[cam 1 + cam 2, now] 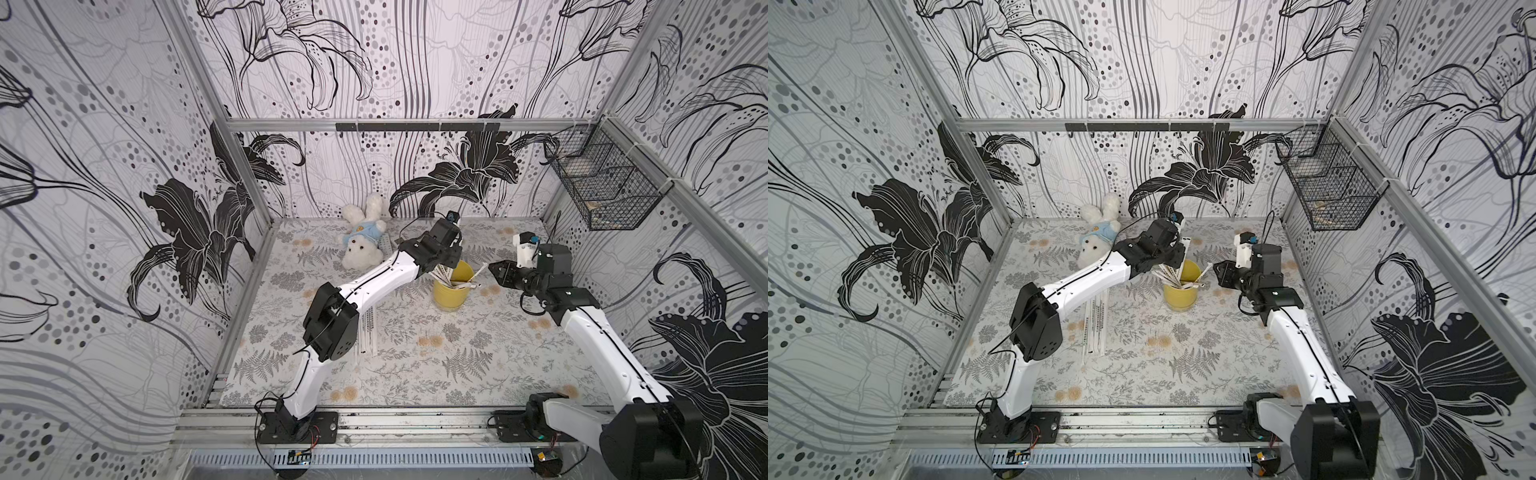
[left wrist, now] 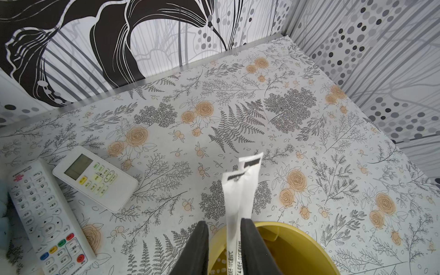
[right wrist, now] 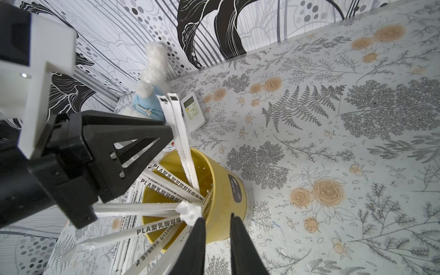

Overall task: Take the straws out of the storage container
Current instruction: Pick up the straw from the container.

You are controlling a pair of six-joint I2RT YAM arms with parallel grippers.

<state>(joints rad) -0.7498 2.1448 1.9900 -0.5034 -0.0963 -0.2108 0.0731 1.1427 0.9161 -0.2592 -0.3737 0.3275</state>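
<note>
The yellow storage container [image 1: 451,297] [image 1: 1179,297] stands mid-table with several white printed straws [image 1: 444,274] [image 3: 166,181] fanning out over its rim. My left gripper [image 2: 222,223] hovers over the rim [image 2: 297,250]. Its jaws are apart, and two upright straws [image 2: 240,190] lean against one finger with a gap to the other. My right gripper [image 3: 216,216] [image 1: 496,268] is open just outside the container wall [image 3: 228,197], nothing between its fingers; a crumpled straw end [image 3: 188,212] lies by one fingertip. More straws [image 1: 368,332] [image 1: 1096,328] lie flat on the table under the left arm.
Two white remote controls [image 2: 95,177] [image 2: 45,219] lie behind the container, next to a white plush toy in blue [image 1: 363,237]. A black wire basket [image 1: 602,183] hangs on the right wall. Walls enclose the table on three sides.
</note>
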